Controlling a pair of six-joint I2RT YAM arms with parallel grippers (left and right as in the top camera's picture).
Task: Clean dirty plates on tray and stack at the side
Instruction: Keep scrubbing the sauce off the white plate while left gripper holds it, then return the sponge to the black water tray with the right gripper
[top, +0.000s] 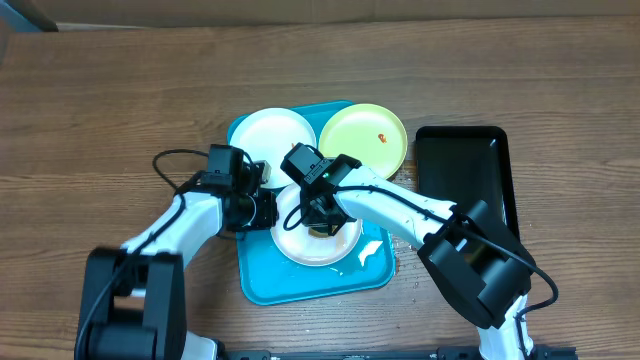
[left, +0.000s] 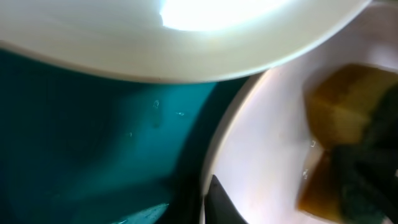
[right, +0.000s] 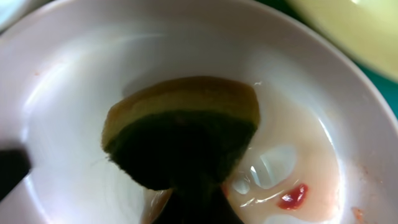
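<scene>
Wood-grain tabletop, brown and matte, lies under everything. At its centre you have the tray (top: 262, 285): turquoise plastic, rectangular, with rounded corners, a raised rim and a glossy wet floor.

In the tray's middle sits a round white plate (top: 300, 248), smooth and shallow. It holds a thin film of water (right: 267, 165) and a red smear (right: 293, 196), toward 5 o'clock in the right wrist view. Your right gripper (top: 320, 216) is clamped on a sponge (right: 186, 118), yellow foam with a dark green scouring face, set down in that plate.

Your left gripper (top: 266, 208) is at the plate's 9 o'clock rim. One dark fingertip (left: 217, 200) shows by the edge, and the jaws are almost together.

At 11 o'clock on the tray lies a second white plate (top: 270, 135). At 1 o'clock a pale yellow-green plate (top: 355, 145) with a small red spot (top: 383, 137) overhangs the rim. At 3 o'clock, off the tray, lies a glossy black rectangular tray (top: 465, 165).
</scene>
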